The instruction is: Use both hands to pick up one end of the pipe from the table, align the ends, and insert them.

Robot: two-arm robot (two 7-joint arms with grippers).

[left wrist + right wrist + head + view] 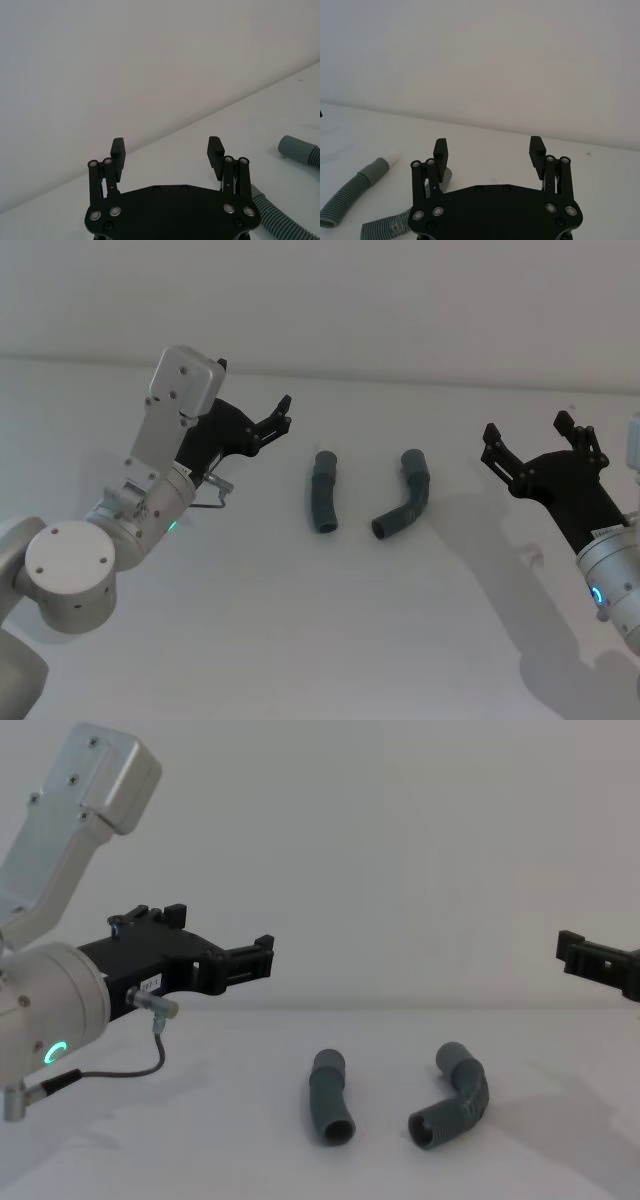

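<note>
Matte white counter [300,650] before a plain pale wall [400,300]: straighter pipe piece [323,492] and elbowed pipe piece [405,498] lie apart; left gripper [280,415] and right gripper [527,430] flank them, fingers spread wide, empty.

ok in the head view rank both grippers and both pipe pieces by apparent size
1. right gripper
2. left gripper, seen more edge-on, so this rank is unsure
3. gently bent pipe piece and elbowed pipe piece: they look alike

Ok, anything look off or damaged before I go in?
Nothing stands out. The straighter pipe piece and the elbowed pipe piece lie apart, intact, on the table; left gripper and right gripper are open, either side.
</note>
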